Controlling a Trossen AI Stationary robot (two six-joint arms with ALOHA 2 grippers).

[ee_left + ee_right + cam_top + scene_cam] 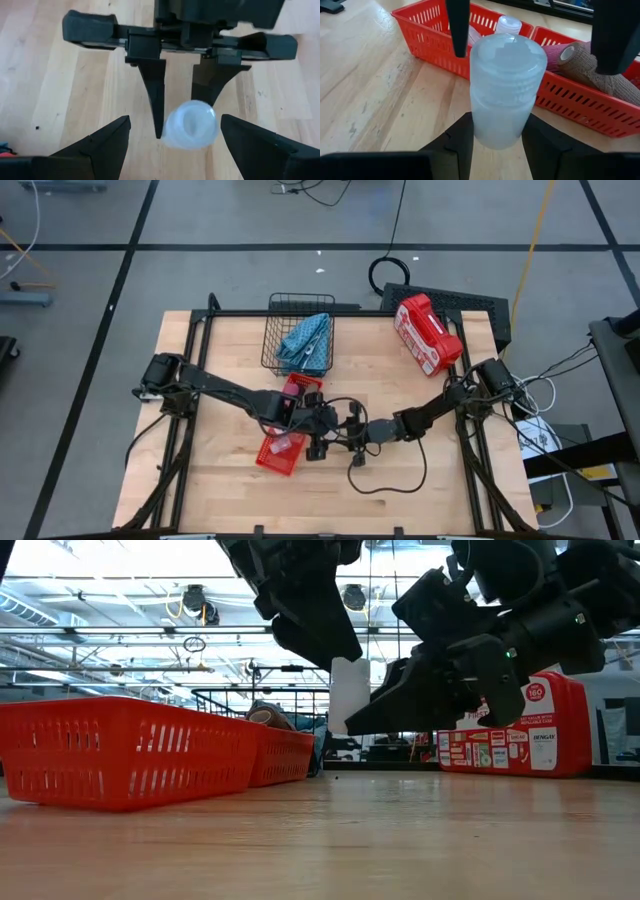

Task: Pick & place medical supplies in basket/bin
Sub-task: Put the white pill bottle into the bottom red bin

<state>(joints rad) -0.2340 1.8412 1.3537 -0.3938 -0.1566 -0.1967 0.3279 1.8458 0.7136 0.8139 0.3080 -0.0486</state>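
Observation:
A small white vial (pixel 502 95) with a ribbed cap hangs above the bare wood near the table's middle, held by my right gripper (pixel 497 125), which is shut on it. My left gripper (pixel 175 120) points down from above, open, one finger on either side of the vial (pixel 192 125) without touching it. In the low view the vial (pixel 348 695) is clear of the table. Two red perforated bins (pixel 280 452) (pixel 300 390) stand just to the left; one holds another vial (pixel 509 24), the other a brown bandage roll (pixel 580 60). The light-blue pouch (pixel 308 340) lies in the black wire basket (pixel 275 330). My right gripper pinches the vial's lower body (pixel 495 135) between its two fingers (pixel 460 142). The fingers come nearly level from the table's right side. The vial stands upright in the hold, cap up, lifted clear of the table.
The big red and white hard case (pixel 428 332) lies at the table's far right. A black cable (pixel 385 485) hangs in a loop from the right arm. Bare wood (pixel 450 480) lies at the near right and the near left.

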